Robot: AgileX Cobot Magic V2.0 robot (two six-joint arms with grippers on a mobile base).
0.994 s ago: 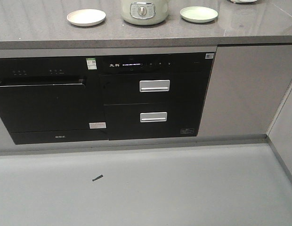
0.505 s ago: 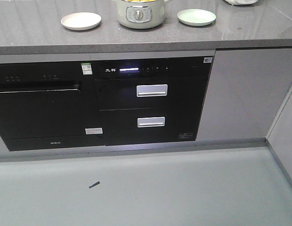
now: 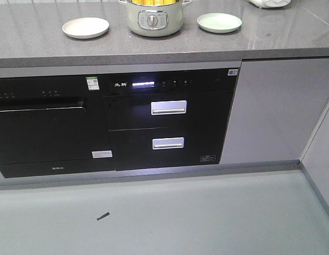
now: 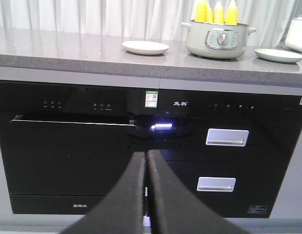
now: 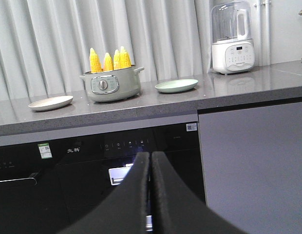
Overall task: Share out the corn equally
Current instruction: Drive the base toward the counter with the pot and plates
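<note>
Inside the pot (image 5: 124, 87), 4 corn cobs (image 5: 109, 61) stand tips up.

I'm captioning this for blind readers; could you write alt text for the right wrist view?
Yellow corn cobs stand upright in a pale green pot on a grey counter, between a cream plate and a green plate. The shut right claw fills the lower foreground.

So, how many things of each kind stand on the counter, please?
Pot: 1
Corn cobs: 4
Plates: 2, a cream plate and a green plate
Blender: 1
Total: 8
</note>
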